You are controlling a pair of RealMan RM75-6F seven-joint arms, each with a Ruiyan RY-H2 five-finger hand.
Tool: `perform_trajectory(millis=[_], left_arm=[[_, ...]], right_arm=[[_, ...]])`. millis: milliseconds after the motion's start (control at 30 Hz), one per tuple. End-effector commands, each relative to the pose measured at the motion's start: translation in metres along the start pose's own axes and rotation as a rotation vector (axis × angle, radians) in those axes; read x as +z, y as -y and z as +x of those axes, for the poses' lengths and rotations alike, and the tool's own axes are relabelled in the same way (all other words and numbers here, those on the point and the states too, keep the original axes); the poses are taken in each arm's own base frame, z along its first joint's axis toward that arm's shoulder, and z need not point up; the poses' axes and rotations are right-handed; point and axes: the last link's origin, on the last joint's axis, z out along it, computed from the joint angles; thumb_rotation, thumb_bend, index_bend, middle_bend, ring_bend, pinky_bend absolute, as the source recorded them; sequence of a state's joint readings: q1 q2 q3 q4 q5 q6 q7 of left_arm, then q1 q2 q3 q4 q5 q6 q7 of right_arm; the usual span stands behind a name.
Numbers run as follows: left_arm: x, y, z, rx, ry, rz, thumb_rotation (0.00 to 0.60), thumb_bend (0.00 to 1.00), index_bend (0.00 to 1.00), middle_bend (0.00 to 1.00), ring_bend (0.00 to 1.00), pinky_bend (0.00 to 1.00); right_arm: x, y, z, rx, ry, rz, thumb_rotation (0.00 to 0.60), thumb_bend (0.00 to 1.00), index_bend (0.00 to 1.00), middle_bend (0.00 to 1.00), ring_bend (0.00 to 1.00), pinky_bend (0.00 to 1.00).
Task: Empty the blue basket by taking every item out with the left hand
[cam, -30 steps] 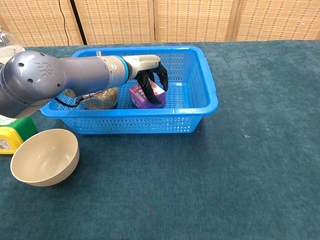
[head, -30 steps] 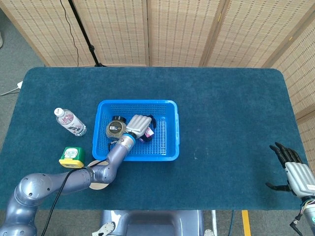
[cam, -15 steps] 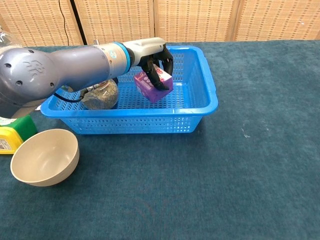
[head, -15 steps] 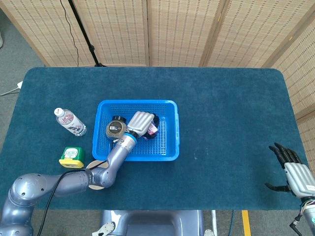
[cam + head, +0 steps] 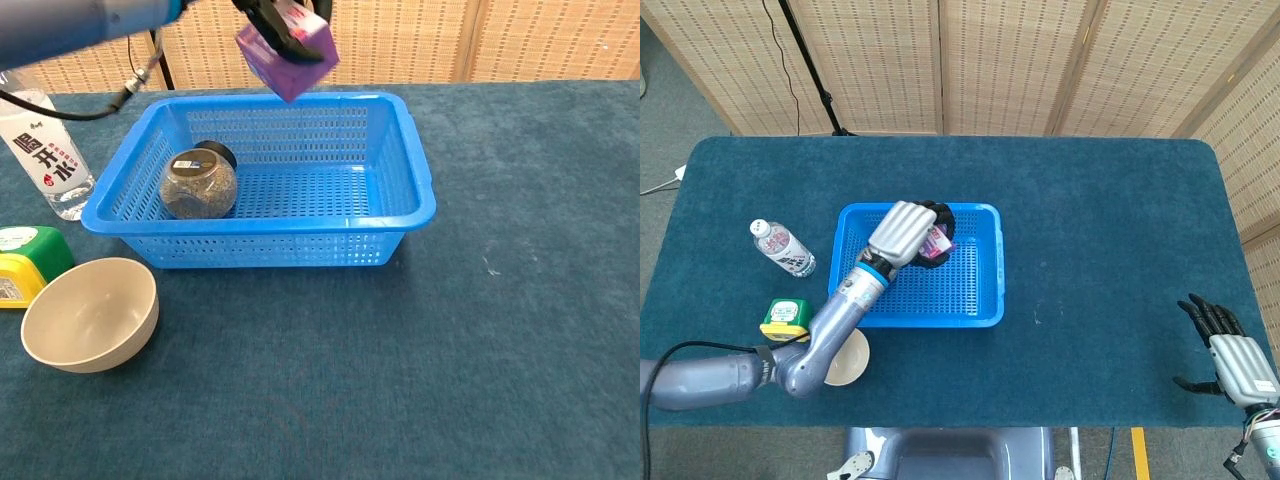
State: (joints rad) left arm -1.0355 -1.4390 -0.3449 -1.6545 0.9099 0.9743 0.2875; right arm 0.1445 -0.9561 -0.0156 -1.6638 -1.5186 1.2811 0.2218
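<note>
Blue perforated plastic, the rectangular basket (image 5: 300, 225) is sitting a little left of centre on the dark teal carpeted table (image 5: 1100, 230). The robot's left hand (image 5: 902, 232) is gripping a small purple carton with a pink and white end (image 5: 287, 52), its dark fingers (image 5: 268, 18) curling around the top of the box. In the chest view the carton is hanging tilted in the air, clear of the basket's far rim and touching nothing but the hand. From the head view the hand is covering most of the carton, so only a sliver of pink and purple is showing beside it.

Inside the basket, at its left end, a round clear jar with a black lid and dark speckled contents (image 5: 199, 185) is lying on its side on the mesh floor.

Outside the basket, to its left, a clear plastic water bottle with a white cap and a printed label (image 5: 781, 247) is standing on the table. Nearer the front edge, a small green and yellow container (image 5: 785, 317) is sitting, and just beside it a plain beige bowl (image 5: 89, 313) is standing upright, partly hidden under the left forearm in the head view.

Far off at the right front corner, the right hand (image 5: 1228, 353) is hovering with its fingers spread apart, holding nothing.
</note>
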Motion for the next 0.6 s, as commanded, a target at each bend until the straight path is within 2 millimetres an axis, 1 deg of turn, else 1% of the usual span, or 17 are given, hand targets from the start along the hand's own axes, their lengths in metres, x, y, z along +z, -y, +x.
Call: perform_trajectory(millis=[33, 133, 267, 333, 400, 433, 467, 500, 600], left_arm=[[-0.015, 0.017, 0.033, -0.016, -0.067, 0.033, 0.600, 0.40, 0.60, 0.42, 0.44, 0.59], [-0.025, 0.034, 0.055, -0.038, -0.111, 0.069, 0.600, 0.40, 0.60, 0.42, 0.44, 0.59], [-0.034, 0.052, 0.077, -0.050, -0.162, 0.104, 0.600, 0.40, 0.60, 0.42, 0.44, 0.59], [-0.041, 0.066, 0.090, -0.044, -0.195, 0.138, 0.600, 0.40, 0.60, 0.42, 0.44, 0.59], [-0.045, 0.077, 0.097, -0.037, -0.212, 0.166, 0.600, 0.40, 0.60, 0.42, 0.44, 0.59], [-0.049, 0.089, 0.103, -0.034, -0.225, 0.201, 0.600, 0.40, 0.60, 0.42, 0.44, 0.59], [-0.051, 0.095, 0.106, -0.034, -0.231, 0.220, 0.600, 0.40, 0.60, 0.42, 0.45, 0.59], [-0.055, 0.109, 0.110, -0.043, -0.237, 0.257, 0.600, 0.40, 0.60, 0.42, 0.45, 0.59], [-0.062, 0.132, 0.113, -0.078, -0.242, 0.313, 0.600, 0.40, 0.60, 0.43, 0.45, 0.59]], right_arm=[[-0.001, 0.001, -0.001, -0.003, 0.000, 0.004, 0.600, 0.00, 0.00, 0.00, 0.00, 0.00], [-0.002, 0.003, -0.002, -0.009, 0.002, 0.007, 0.600, 0.00, 0.00, 0.00, 0.00, 0.00], [-0.002, 0.004, -0.004, -0.014, 0.007, 0.011, 0.600, 0.00, 0.00, 0.00, 0.00, 0.00], [-0.002, 0.005, -0.005, -0.018, 0.009, 0.013, 0.600, 0.00, 0.00, 0.00, 0.00, 0.00], [-0.002, 0.006, -0.005, -0.020, 0.009, 0.015, 0.600, 0.00, 0.00, 0.00, 0.00, 0.00], [-0.002, 0.007, -0.006, -0.021, 0.010, 0.017, 0.600, 0.00, 0.00, 0.00, 0.00, 0.00], [-0.002, 0.007, -0.006, -0.023, 0.010, 0.018, 0.600, 0.00, 0.00, 0.00, 0.00, 0.00], [-0.003, 0.007, -0.007, -0.027, 0.010, 0.020, 0.600, 0.00, 0.00, 0.00, 0.00, 0.00], [-0.004, 0.009, -0.008, -0.032, 0.013, 0.022, 0.600, 0.00, 0.00, 0.00, 0.00, 0.00]])
